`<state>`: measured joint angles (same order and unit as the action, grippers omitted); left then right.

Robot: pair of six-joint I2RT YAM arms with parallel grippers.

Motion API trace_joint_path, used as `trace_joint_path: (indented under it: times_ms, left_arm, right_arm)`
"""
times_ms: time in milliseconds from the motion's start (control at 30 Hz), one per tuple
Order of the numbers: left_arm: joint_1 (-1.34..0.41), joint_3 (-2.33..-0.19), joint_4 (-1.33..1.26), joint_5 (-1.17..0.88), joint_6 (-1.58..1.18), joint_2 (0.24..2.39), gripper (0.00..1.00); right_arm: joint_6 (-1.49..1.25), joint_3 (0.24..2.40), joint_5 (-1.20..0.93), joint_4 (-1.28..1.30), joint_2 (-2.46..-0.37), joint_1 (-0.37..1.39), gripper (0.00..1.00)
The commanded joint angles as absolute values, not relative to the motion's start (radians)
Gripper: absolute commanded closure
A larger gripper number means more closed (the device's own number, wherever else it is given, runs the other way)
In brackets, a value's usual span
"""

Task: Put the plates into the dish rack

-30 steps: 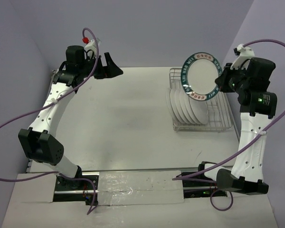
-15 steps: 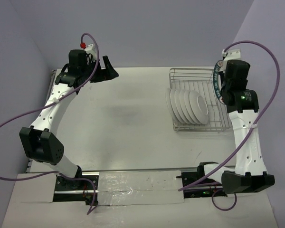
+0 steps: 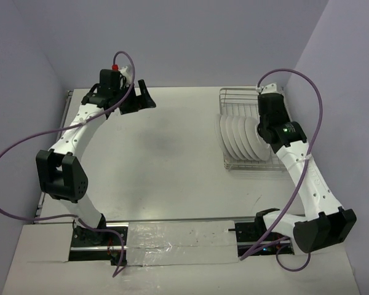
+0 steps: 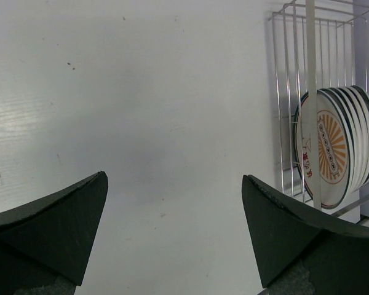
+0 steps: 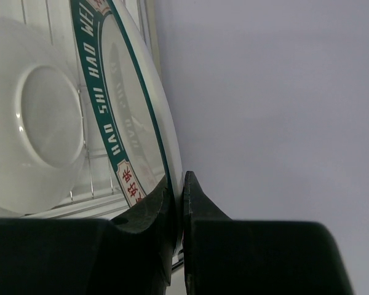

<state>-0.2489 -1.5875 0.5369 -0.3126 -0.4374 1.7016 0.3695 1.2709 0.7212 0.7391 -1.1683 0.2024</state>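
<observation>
Right gripper (image 5: 178, 192) clamps the rim of a green-banded plate (image 5: 130, 132) at the dish rack (image 3: 238, 92), 2 o'clock. Left gripper (image 4: 173, 178), 11 o'clock: jaws apart, empty.

Soft, even light; a faint shadow lies mid-frame on the table (image 3: 163, 144). The plate (image 5: 135, 123) at upper left carries dim reflections.

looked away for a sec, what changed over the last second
The right end effector, gripping the green-rimmed plate throughout, swung it from high above the dish rack down, edge-on, beside the racked plates. The left end effector stays open, its arm shifted slightly. Rack and racked plates unmoved.
</observation>
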Motion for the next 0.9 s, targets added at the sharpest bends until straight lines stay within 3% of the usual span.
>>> trace_joint_path:
  times_ms: [0,267,867]
  left_arm:
    - [-0.25,-1.611,0.557,-0.304,-0.451,1.704,0.01]
    - [-0.25,-1.589,0.549,-0.275,-0.442,1.689,0.01]
    - [-0.25,-1.586,0.548,-0.253,-0.437,1.698,0.01]
  right_arm:
    - [0.321,1.253,0.868,0.63,-1.154,0.241,1.0]
    - [0.227,1.252,0.986,0.658,-1.204,0.27,1.0]
    - [0.196,1.195,0.966,0.66,-1.224,0.318,1.0]
